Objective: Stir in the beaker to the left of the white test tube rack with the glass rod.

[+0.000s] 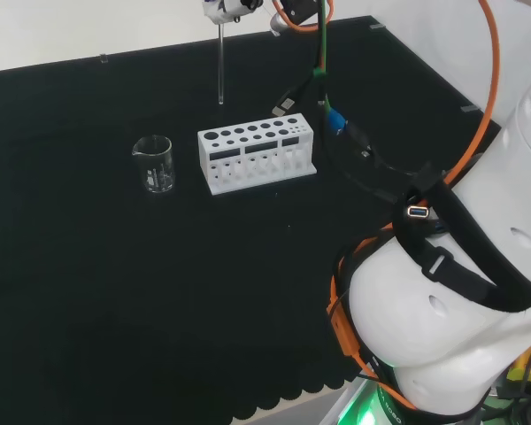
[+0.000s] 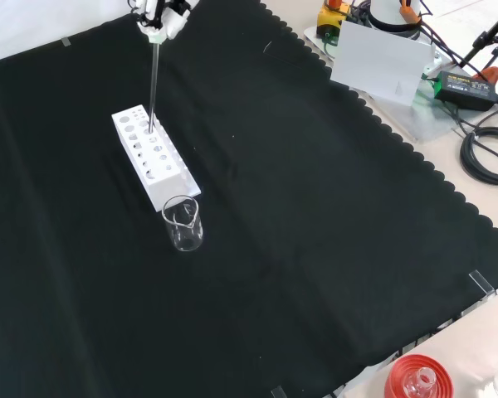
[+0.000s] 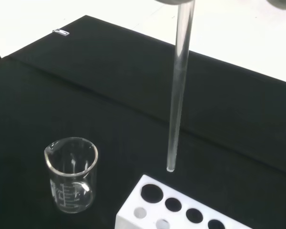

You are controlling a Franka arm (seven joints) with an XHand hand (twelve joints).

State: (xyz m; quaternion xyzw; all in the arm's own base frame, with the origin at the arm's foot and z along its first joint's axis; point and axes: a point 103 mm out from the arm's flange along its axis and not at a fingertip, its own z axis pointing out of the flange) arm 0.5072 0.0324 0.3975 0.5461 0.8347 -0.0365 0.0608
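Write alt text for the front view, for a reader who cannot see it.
A robot hand at the top edge holds a glass rod upright above a white test tube rack on black cloth. A clear beaker, apparently empty, stands just past the rack's near end.

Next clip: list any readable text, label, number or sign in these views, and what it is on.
None can be read.
Beaker: white graduation marks printed on the glass, too small to read.
White test tube rack: dark slots on its side, no text legible.
Glass rod, held by the hand: no markings.
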